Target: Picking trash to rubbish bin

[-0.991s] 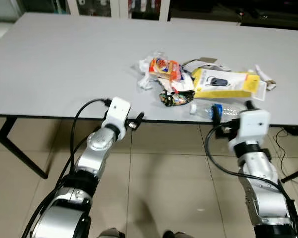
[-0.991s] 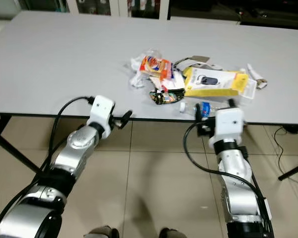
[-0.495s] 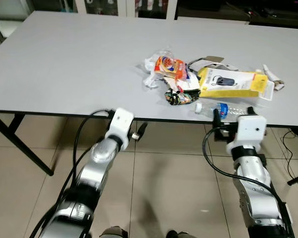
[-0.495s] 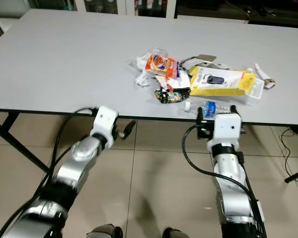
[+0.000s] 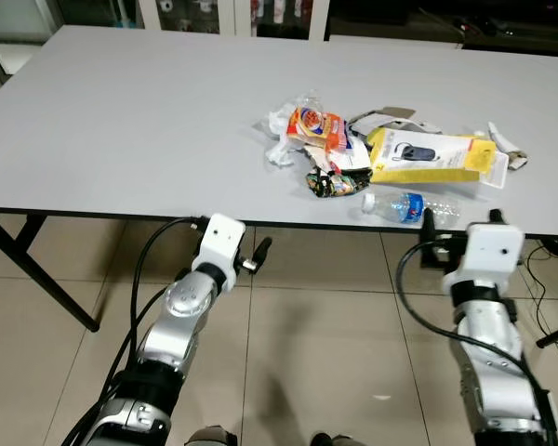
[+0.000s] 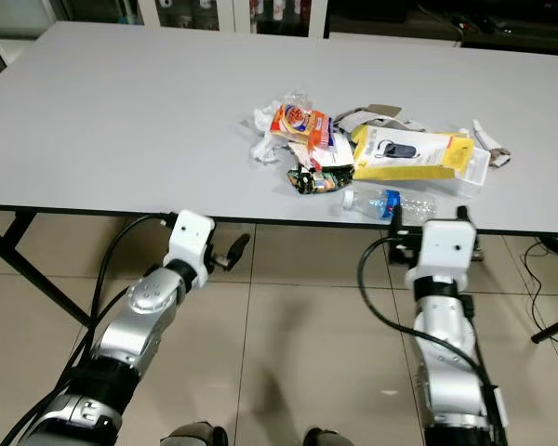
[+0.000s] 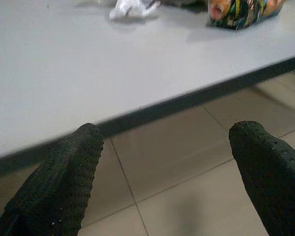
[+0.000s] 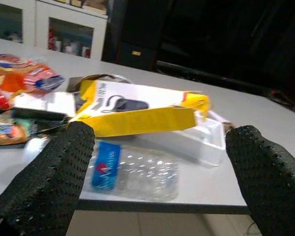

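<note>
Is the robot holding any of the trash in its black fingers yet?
No, nothing is held. The right gripper is open, facing the clear plastic bottle with a blue label lying at the grey table edge. The left gripper is open too, just in front of the edge.

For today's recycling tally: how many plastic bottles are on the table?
1. A clear plastic bottle with a blue label lies on its side at the table's near edge, before the yellow box; the pile may hide others.
</note>
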